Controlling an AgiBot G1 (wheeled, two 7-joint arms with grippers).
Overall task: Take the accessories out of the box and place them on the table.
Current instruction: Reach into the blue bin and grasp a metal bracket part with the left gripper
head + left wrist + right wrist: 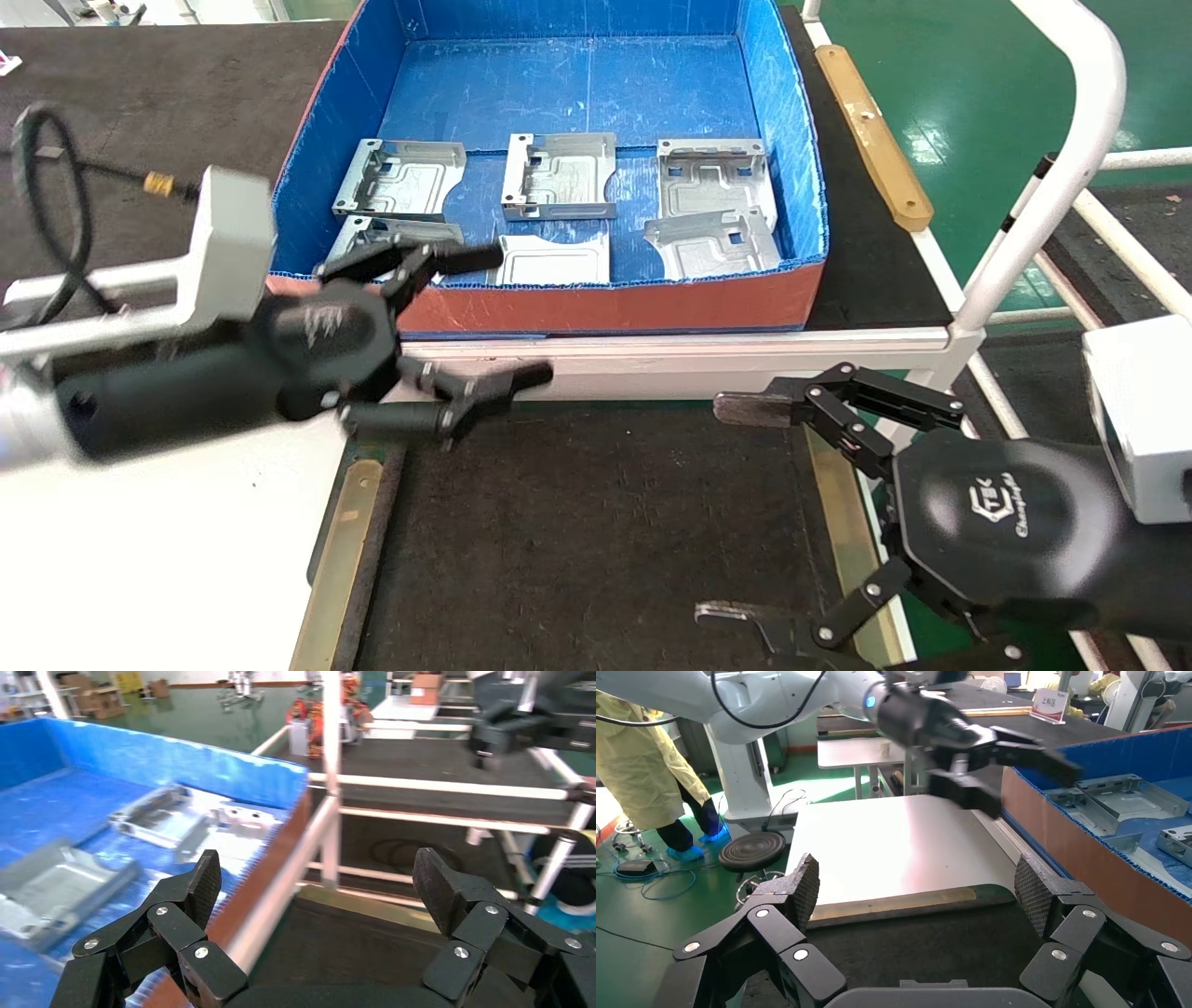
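Six accessories (558,174) lie in the box (615,308), two rows of three; none on the table (596,522) yet. Left gripper (466,317) straddles the box's near wall at its 7 o'clock corner, jaws wide, empty, one finger over the near-left plate (358,233). That plate lies just beyond the jaws, toward 12 o'clock. Judgement: left arm is nearer, so its pick. Right gripper (736,508) hovers over the mat at 4 o'clock, jaws wide, empty.

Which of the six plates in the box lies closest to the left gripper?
The front-left plate, partly hidden behind the open left gripper at the box's near wall; the others lie farther back or right.
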